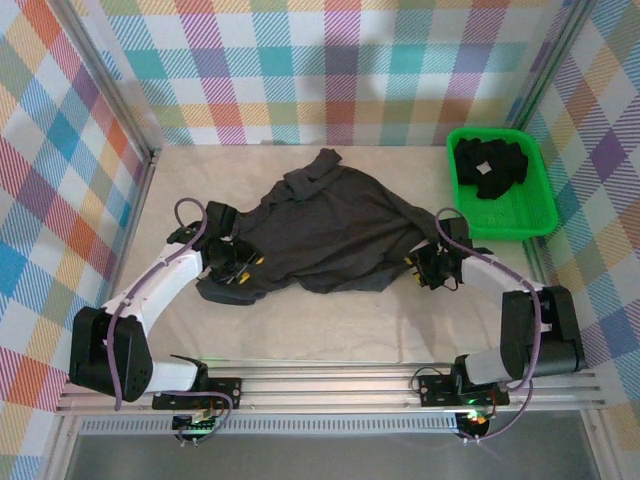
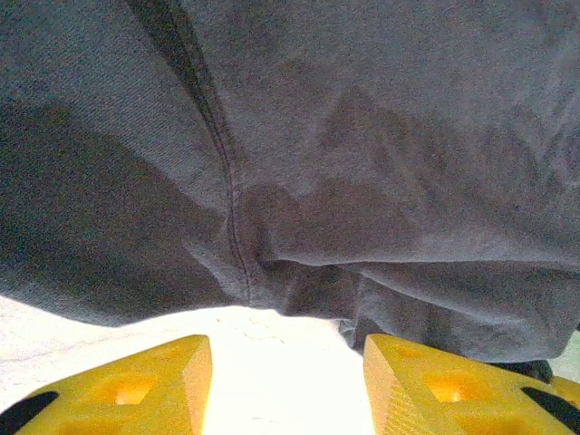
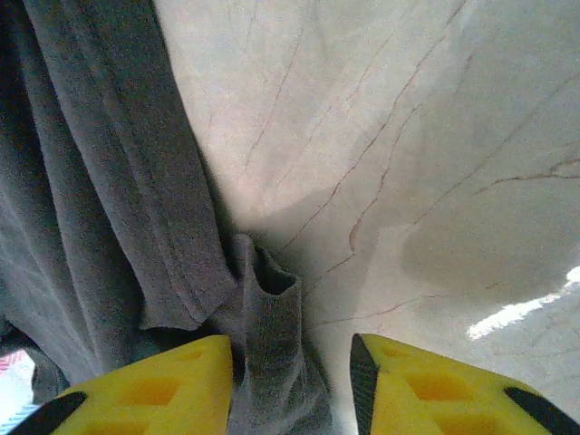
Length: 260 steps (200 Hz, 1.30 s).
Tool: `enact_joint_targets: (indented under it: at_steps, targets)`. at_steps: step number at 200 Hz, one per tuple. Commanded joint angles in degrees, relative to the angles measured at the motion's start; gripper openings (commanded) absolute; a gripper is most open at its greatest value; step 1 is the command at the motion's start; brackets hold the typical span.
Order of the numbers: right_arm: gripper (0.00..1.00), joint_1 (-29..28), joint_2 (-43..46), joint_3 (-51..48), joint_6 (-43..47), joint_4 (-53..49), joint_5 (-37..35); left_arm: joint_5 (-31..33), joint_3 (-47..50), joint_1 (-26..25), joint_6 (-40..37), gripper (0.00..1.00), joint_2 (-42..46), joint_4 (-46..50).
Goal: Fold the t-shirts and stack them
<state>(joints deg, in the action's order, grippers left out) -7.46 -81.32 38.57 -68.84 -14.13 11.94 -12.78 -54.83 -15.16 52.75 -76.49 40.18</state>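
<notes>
1. centrally, a charcoal t-shirt (image 1: 335, 225) lies crumpled and unfolded on the pale marbled table (image 1: 300, 330), with its bunched end pointing toward the back wall.
2. the left gripper (image 1: 235, 268) sits at the shirt's near left edge and the right gripper (image 1: 428, 270) at its near right edge, so the garment spans between the two.
3. seen from the left wrist, that gripper's yellow fingers (image 2: 136, 385) stand apart, with bare bright table in the gap. the cloth, crossed by a stitched seam, hangs just ahead of the tips and comes close over one finger. nothing is pinched between them.
4. seen from the right wrist, the fingers are partly open, with a narrow fold of the shirt's edge standing between them. the fold touches the finger on the picture's left. a strip of table shows between the fold and the other finger, so the cloth is not clamped.
5. a bright green plastic bin (image 1: 525, 215) sits at the table's far right corner, close beside the spread shirt. it holds a heap of black shirts (image 1: 505, 158), with a small white tag (image 1: 486, 170) showing on top.
</notes>
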Motion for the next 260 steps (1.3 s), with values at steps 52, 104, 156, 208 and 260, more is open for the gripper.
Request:
enact_joint_targets:
  at_steps: [52, 104, 156, 208, 260]
  targets:
    - [0.00, 0.0, 4.4, -1.5, -4.5, -6.0, -0.3, 3.5, -1.1, 0.1, -2.1, 0.48, 2.8, 5.1]
    - [0.00, 0.4, 23.7, 8.5, 4.7, -32.8, -23.5, 11.4, -3.5, 0.4, -4.9, 0.61, 3.5, 14.4]
    - [0.00, 1.4, 20.9, 7.5, 10.1, -35.9, -25.5, 15.5, -1.9, 0.5, -7.0, 0.62, 3.8, 19.1]
    - [0.00, 4.0, 15.7, 4.4, 13.4, -32.5, -22.2, 16.4, 0.3, 5.1, -11.3, 0.61, 1.1, 14.3]
    - [0.00, 8.4, 15.9, 2.0, 16.7, -29.7, -17.8, 6.8, -1.0, 10.5, -15.4, 0.59, -10.2, -2.4]
